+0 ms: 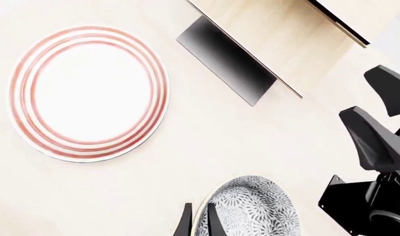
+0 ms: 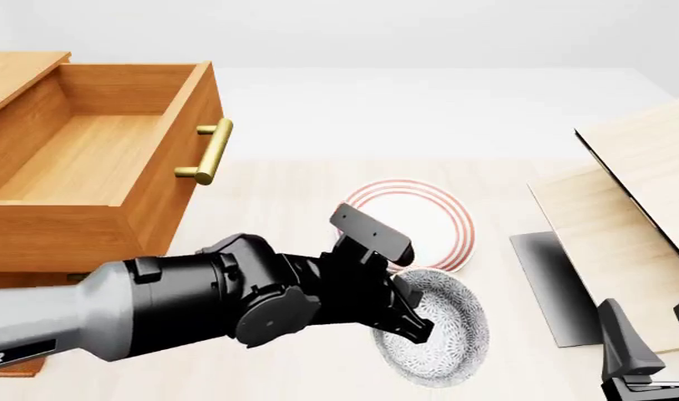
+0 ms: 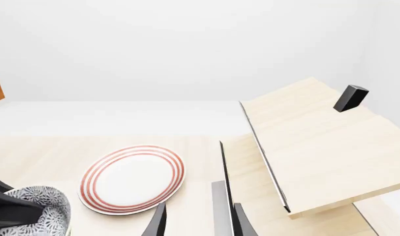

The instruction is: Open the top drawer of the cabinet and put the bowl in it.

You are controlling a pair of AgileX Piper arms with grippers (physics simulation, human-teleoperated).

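**One job done, one job left**

The top drawer [image 2: 88, 159] of the cabinet [image 2: 49, 242] is pulled wide open — nothing is in it. The bowl [image 2: 445, 334] is tilted up off the table [image 2: 283, 175], at about 4 o'clock from the drawer and right by the plate [image 2: 428, 217]. The left gripper [image 2: 412, 322] pinches the bowl's rim between its fingers. The right gripper [image 3: 196, 223] waits with fingers spread, holding nothing. Left to do — carry the bowl over and put it in the drawer.
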